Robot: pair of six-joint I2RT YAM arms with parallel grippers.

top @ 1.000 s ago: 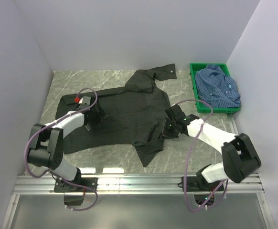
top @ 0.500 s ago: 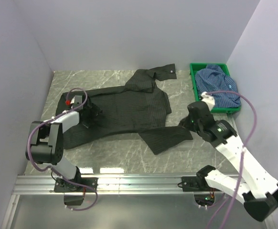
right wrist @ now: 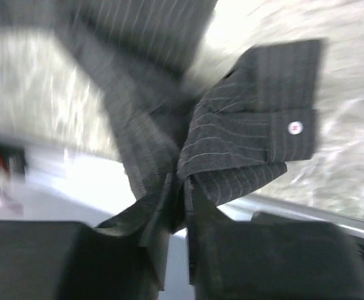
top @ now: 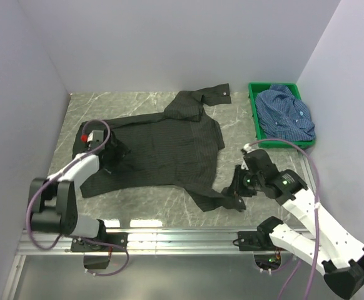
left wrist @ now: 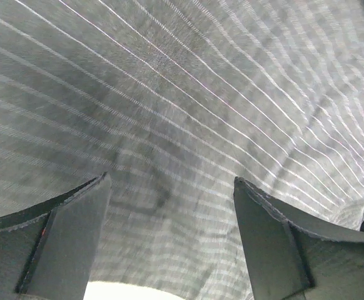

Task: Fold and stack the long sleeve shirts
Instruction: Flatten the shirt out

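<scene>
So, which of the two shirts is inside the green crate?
The blue checked shirt, bunched in the crate; the black striped shirt lies spread on the table.

Bright even light; motion-blurred right-wrist view.

One high view, two close ones
From above and behind the arms we look down on the whole counter [top: 238, 122]; each wrist camera peers past its own jaws, pressed close to the black shirt [top: 169, 147], seen in all three.
</scene>
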